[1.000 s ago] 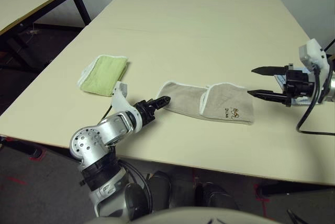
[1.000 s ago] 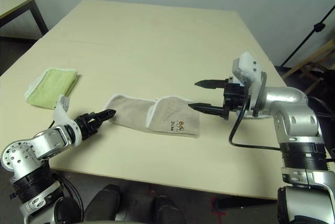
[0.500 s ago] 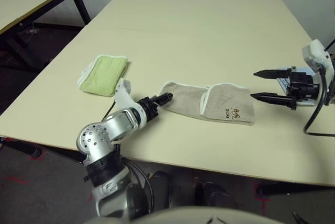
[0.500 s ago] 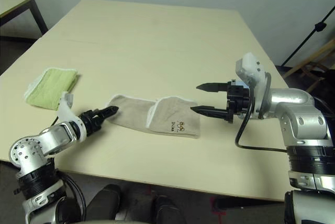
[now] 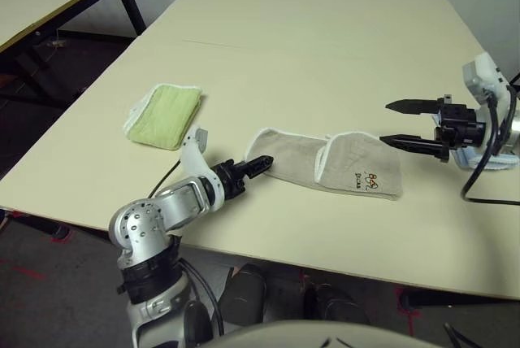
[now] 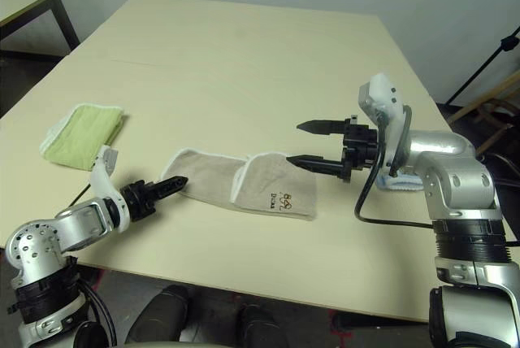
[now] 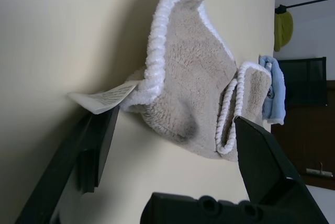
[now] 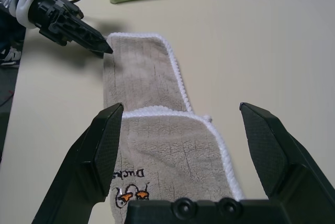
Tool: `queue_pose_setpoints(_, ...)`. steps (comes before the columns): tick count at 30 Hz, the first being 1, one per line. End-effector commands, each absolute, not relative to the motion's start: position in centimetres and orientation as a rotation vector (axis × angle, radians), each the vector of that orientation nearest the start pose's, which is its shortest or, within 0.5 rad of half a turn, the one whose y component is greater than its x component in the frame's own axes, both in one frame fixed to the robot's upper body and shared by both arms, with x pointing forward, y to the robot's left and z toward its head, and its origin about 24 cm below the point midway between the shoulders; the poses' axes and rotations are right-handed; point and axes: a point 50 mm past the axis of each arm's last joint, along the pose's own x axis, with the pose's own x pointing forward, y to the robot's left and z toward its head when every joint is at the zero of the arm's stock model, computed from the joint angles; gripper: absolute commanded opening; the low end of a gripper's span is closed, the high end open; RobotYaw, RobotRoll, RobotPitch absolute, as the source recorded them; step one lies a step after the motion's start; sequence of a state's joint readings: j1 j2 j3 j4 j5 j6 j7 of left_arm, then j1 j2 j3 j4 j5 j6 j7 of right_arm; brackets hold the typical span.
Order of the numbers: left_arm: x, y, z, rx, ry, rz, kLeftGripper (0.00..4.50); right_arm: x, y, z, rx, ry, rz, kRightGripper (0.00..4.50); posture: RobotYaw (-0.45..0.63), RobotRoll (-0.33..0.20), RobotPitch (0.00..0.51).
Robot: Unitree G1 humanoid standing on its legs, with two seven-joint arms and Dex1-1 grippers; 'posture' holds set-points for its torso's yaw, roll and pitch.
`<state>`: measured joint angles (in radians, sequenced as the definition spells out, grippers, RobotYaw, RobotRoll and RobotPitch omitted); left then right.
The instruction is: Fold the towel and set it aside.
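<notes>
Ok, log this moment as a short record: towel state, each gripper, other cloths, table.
towel: beige towel lies partly folded on the table, its embroidered end lapped over the rest
left gripper: left gripper open, at the towel's tagged end; contact cannot be told
right gripper: right gripper open, raised past the embroidered end, holding nothing
other cloths: folded green towel beyond the left arm; light blue cloth under the right arm
table: pale wooden table

embroidered word "Duck" on the towel [image 8: 157, 150], tag print illegible
</notes>
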<state>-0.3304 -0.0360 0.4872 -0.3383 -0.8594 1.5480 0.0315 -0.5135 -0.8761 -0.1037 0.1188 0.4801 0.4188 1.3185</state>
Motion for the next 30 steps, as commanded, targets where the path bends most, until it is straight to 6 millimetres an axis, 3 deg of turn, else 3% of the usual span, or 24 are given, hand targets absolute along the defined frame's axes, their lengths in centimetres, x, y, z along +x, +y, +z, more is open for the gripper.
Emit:
queue_pose_setpoints(1, 25.2, 14.0, 8.3, -0.685, 0.757, -0.428, 4.32, 28.3, -25.2, 20.5, -0.300, 0.130, 1.133, 4.49, 0.16, 0.000, 0.135)
queue_pose_setpoints(3, 25.5, 14.2, 8.3, -0.685, 0.747, -0.418, 3.90, 28.2, -25.1, 20.5, -0.294, 0.129, 1.131, 4.50, 0.16, 0.000, 0.136)
queue_pose_setpoints(13, 26.4, 15.3, 8.3, -0.683, 0.617, -0.281, 0.51, 28.0, -25.0, 20.5, -0.275, 0.133, 1.134, 4.50, 0.17, 0.000, 0.134)
queue_pose_setpoints(15, 26.6, 15.8, 8.6, -0.683, 0.574, -0.264, 0.02, 28.0, -25.0, 20.5, -0.272, 0.137, 1.137, 4.50, 0.17, 0.000, 0.132)
queue_pose_setpoints(24, 25.8, 18.8, 10.6, -0.610, 0.447, -0.225, 0.02, 27.9, -25.3, 20.2, -0.258, 0.160, 1.141, 4.50, 0.20, 0.000, 0.125)
queue_pose_setpoints(27, 25.3, 19.0, 11.7, -0.571, 0.396, -0.261, 0.02, 27.9, -25.5, 20.0, -0.255, 0.174, 1.147, 4.50, 0.20, 0.000, 0.122)
queue_pose_setpoints(30, 25.1, 18.0, 13.6, -0.503, 0.330, -0.406, 0.02, 27.7, -25.7, 19.9, -0.252, 0.191, 1.151, 4.50, 0.21, 0.000, 0.122)
